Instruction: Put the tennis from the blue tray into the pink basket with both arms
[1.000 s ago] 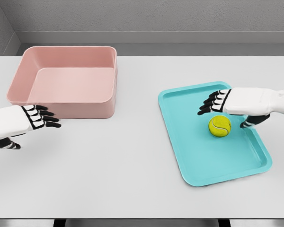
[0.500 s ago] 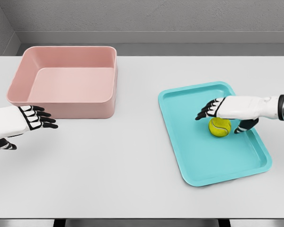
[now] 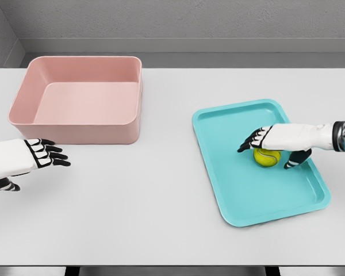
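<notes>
The right hand (image 3: 274, 144) had sunk onto the ball (image 3: 267, 157) in the tray (image 3: 241, 190), fingers spread, not yet closed; it should curl fully round before lifting, while the left hand (image 3: 31, 156) waited open.

What is on the table, counted

There is one tennis ball (image 3: 267, 157), one blue tray (image 3: 230, 126), one pink basket (image 3: 75, 123) and one grey table (image 3: 161, 201). Two robot hands are visible: the left hand (image 3: 39, 155) and the right hand (image 3: 276, 141)
</notes>
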Tool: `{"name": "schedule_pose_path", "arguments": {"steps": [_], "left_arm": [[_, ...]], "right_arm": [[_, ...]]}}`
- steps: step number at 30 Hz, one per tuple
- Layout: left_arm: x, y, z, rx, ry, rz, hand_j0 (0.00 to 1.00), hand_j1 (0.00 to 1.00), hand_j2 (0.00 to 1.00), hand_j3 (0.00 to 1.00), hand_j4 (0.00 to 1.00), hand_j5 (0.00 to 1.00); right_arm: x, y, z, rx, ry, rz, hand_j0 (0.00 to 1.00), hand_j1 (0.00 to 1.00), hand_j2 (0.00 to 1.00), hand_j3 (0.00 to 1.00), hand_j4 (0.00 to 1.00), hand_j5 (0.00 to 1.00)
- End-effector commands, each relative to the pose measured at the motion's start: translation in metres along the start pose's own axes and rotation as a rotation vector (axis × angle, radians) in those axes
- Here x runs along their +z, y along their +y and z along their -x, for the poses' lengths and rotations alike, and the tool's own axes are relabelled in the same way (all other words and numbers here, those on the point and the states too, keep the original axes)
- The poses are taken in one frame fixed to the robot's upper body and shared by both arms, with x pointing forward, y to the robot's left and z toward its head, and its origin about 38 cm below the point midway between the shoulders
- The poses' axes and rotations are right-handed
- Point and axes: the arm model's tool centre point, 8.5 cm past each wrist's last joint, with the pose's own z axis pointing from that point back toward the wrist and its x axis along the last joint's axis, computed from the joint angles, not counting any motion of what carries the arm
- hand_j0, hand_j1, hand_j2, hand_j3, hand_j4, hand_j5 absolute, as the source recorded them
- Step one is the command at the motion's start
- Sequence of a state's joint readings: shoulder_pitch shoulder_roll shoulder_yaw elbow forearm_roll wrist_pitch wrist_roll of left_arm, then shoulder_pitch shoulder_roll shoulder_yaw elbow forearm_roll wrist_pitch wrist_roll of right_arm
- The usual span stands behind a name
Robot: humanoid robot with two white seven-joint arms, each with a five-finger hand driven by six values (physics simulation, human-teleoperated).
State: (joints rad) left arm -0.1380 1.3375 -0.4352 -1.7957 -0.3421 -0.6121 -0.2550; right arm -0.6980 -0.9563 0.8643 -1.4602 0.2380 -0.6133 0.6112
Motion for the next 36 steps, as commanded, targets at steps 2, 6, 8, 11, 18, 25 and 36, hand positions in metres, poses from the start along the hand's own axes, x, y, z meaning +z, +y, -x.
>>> {"name": "schedule_pose_path", "arguments": {"steps": [2, 6, 8, 11, 18, 25, 36], "left_arm": [[0.001, 0.0007, 0.0007, 0.002, 0.003, -0.001, 1.0, 1.0, 1.0, 1.0, 1.0, 1.0], [0.0008, 0.001, 0.0003, 0.003, 0.001, -0.002, 1.0, 1.0, 1.0, 1.0, 1.0, 1.0], [0.0007, 0.0005, 0.0001, 0.003, 0.001, 0.0, 1.0, 1.0, 1.0, 1.0, 1.0, 1.0], [0.0008, 0.001, 0.0003, 0.003, 0.001, -0.002, 1.0, 1.0, 1.0, 1.0, 1.0, 1.0], [0.0007, 0.0012, -0.0001, 0.002, 0.0, -0.003, 1.0, 1.0, 1.0, 1.0, 1.0, 1.0], [0.0008, 0.001, 0.0003, 0.003, 0.001, -0.002, 1.0, 1.0, 1.0, 1.0, 1.0, 1.0], [0.0003, 0.0011, -0.0003, 0.003, -0.001, -0.004, 1.0, 1.0, 1.0, 1.0, 1.0, 1.0]], "right_arm": [[-0.0003, 0.0011, 0.0009, -0.007, 0.002, 0.0, 0.98, 0.98, 0.98, 0.98, 0.98, 0.98], [-0.0005, 0.0024, 0.0024, -0.001, 0.01, -0.009, 0.88, 0.88, 0.88, 0.88, 0.88, 0.88], [0.0002, 0.0045, 0.005, -0.008, 0.017, -0.012, 0.87, 0.87, 0.87, 0.87, 0.87, 0.87], [0.0001, 0.0047, 0.0052, -0.005, 0.019, -0.015, 0.87, 0.87, 0.87, 0.87, 0.87, 0.87], [-0.0007, 0.0052, 0.0048, -0.006, 0.018, -0.015, 0.71, 0.71, 0.71, 0.71, 0.71, 0.71], [-0.0016, 0.0043, 0.0044, -0.004, 0.016, -0.013, 0.6, 0.6, 0.6, 0.6, 0.6, 0.6], [0.0004, -0.0026, 0.0047, 0.005, 0.017, -0.001, 0.54, 0.54, 0.54, 0.54, 0.54, 0.54]]}}
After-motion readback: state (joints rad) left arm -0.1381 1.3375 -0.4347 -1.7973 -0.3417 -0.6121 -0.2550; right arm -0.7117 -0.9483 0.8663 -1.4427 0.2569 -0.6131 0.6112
